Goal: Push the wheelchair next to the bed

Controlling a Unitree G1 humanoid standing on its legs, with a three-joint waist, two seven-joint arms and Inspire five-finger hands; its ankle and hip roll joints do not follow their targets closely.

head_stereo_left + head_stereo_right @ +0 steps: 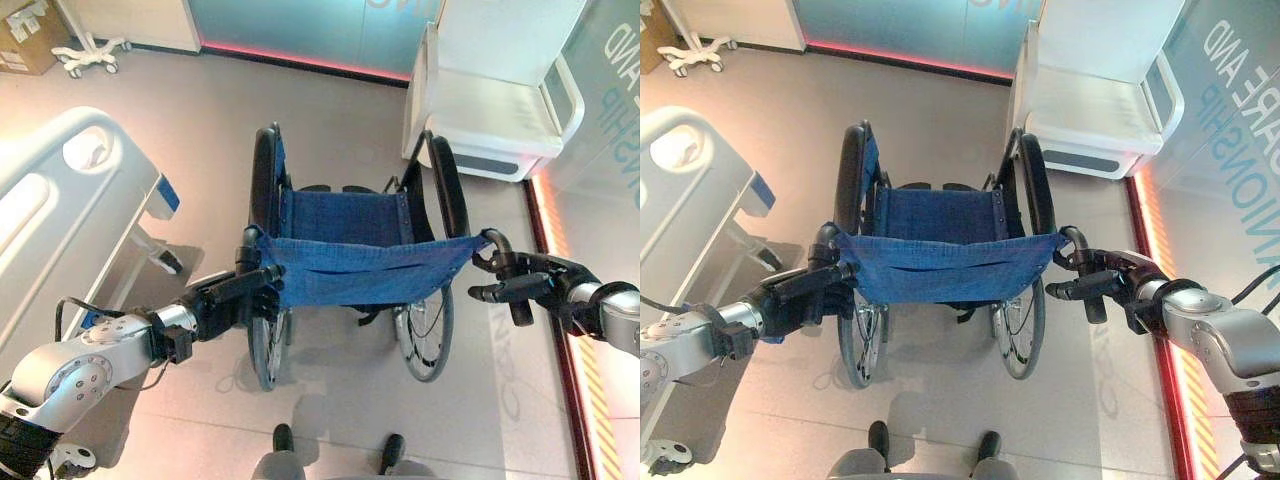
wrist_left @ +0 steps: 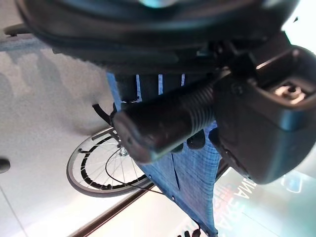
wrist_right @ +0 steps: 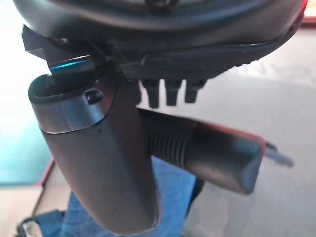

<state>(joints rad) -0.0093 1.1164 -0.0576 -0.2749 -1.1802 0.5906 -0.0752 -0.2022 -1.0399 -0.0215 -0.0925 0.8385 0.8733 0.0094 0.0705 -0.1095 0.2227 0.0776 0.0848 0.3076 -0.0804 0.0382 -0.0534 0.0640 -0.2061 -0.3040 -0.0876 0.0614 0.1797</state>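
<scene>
Left eye view: we see the folding wheelchair with the blue fabric seat and black tyres (image 1: 345, 250) standing on the grey floor (image 1: 220, 130), its back toward us. Our left hand (image 1: 235, 295) is curled round the black ribbed left push handle (image 2: 163, 121), and our right hand (image 1: 525, 285) is still open beside the black right push handle (image 3: 207, 150). The white hospital bed with moulded side rails (image 1: 70, 200) lies just to the left of the wheelchair. We judge the push not yet begun; equal pressure on both handles, with a gentle leftward bias, should keep the chair straight. Open floor lies ahead. A white moulded seat unit (image 1: 495, 110) stands close ahead on the right, and the bed's corner (image 1: 165, 195) is near the left wheel (image 1: 262, 185).
</scene>
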